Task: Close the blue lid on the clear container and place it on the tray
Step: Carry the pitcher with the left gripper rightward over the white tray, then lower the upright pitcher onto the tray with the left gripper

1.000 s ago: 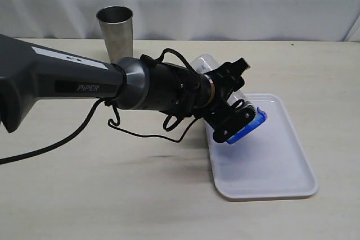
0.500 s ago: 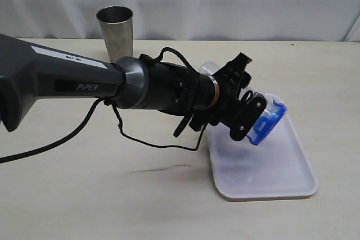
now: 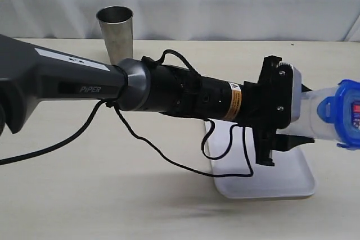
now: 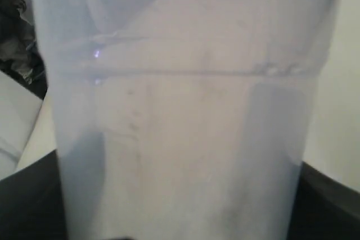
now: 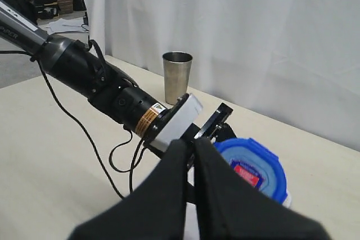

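Over by the far edge of the worktop [image 3: 84, 195], toward its left, the steel cup [image 3: 116, 29] stands well apart from everything, so I see no worry there. The trouble, if it comes, sits further right. A slack black cable [image 3: 230, 176] hangs from the left arm down over the tray [image 3: 287, 182], and I'd guess it could snag the rim on the way down. Next along, the left hand [image 3: 298, 116] is grasping the clear container [image 3: 313, 112] round its smooth body and holding it on its side in the air. Slick plastic like that may twist or slide in the grip. Let go from there and it would drop and likely roll. The blue lid [image 3: 344, 114] sits on the container's mouth, but I cannot tell whether its flaps are snapped down; if they are not, it could come off. The container juts out of the hand toward the worktop's right edge, above the tray's right side, with the lid end furthest from the hand and past the tray's rim. The right hand [image 5: 191, 186] is clenched on nothing, near the lid but apart from it.
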Controlling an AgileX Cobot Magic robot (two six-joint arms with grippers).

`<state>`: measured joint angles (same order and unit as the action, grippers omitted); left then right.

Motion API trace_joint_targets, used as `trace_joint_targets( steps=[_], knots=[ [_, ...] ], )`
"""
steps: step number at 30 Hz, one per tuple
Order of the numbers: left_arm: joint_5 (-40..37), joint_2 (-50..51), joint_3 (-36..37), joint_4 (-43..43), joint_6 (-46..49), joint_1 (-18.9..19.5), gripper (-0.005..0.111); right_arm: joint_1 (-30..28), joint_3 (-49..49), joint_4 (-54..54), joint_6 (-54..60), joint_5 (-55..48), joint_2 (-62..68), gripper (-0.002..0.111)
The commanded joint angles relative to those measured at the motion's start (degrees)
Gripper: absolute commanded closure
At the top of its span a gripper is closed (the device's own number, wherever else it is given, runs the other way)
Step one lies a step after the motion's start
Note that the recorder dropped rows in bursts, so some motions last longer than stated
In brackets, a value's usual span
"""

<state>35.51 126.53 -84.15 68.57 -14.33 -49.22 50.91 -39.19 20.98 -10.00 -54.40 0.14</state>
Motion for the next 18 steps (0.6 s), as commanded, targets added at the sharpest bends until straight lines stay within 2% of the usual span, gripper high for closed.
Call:
trace_joint_targets(
  steps=[1,6,12,14,18],
  knots=[
    [12.1,2.5,-0.6,-12.6,-3.9,-0.1,0.107,-0.2,0.3,0.3,-0.1,-0.2,-0.1,0.104],
    [20.7,6.7,-0.6,-26.8,-5.1,-0.1,0.107,-0.2,0.3,-0.8,-0.1,-0.1,-0.1,0.104],
    [26.0,12.2,-0.6,-40.5,-10.6,0.2,0.107,-0.2,0.3,-0.8,-0.1,-0.4,-0.1,0.104],
    [26.8,13.9,-0.9,-41.4,-13.5,0.9,0.107,-0.2,0.3,-0.8,-0.1,-0.7,-0.1,0.104],
    [27.2,17.3,-3.7,-37.0,-17.7,2.9,0.107,-0.2,0.3,-0.8,-0.1,-1.4,-0.1,0.104]
  ],
)
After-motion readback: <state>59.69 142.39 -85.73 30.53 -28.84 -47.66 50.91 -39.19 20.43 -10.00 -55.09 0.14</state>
